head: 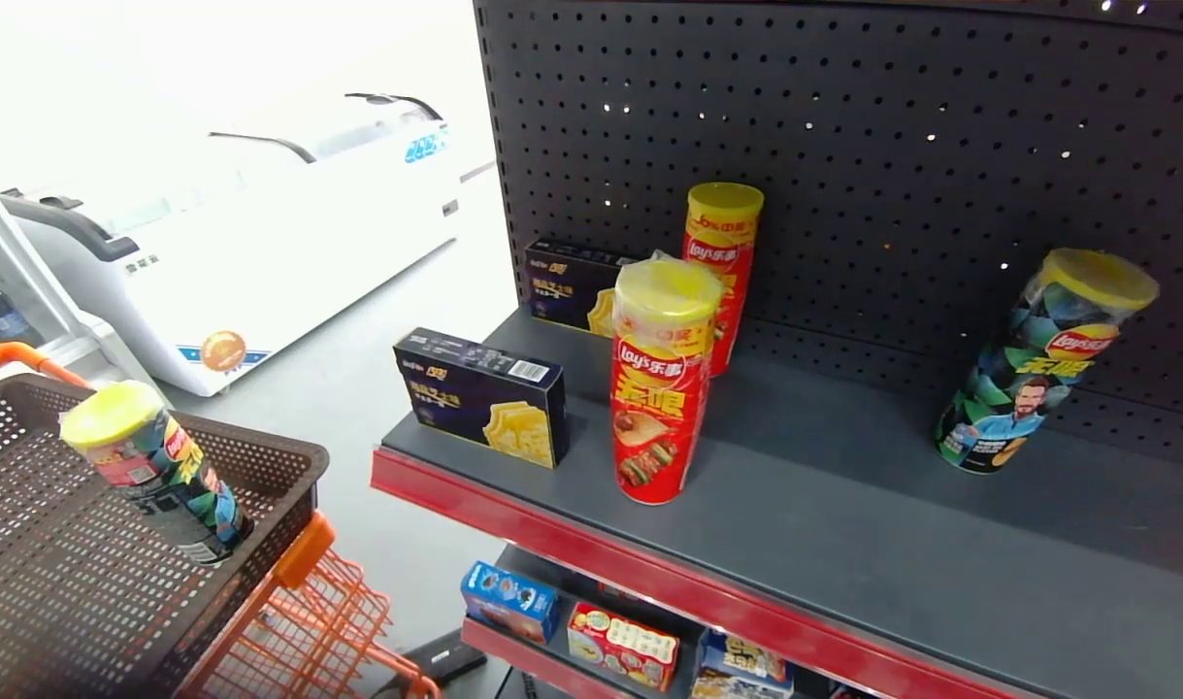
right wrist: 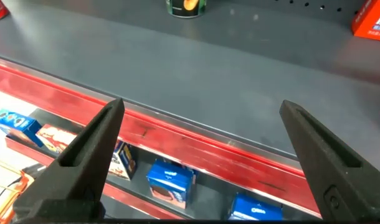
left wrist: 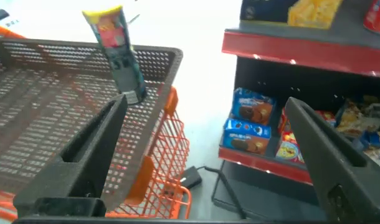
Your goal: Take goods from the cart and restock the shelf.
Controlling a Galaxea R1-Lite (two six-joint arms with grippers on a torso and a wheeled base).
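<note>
A chip can with a yellow lid stands upright in the brown cart basket; the left wrist view has the can at the basket's far side. My left gripper is open and empty, short of the can, beside the basket. On the grey shelf stand two red chip cans, a green chip can and two dark boxes. My right gripper is open and empty before the shelf's red front edge, with the green can beyond it.
A lower shelf holds blue and red snack packs. The black pegboard backs the shelf. A white chest freezer stands behind the cart. A red box sits on the shelf farther along. The orange cart frame lies under the basket.
</note>
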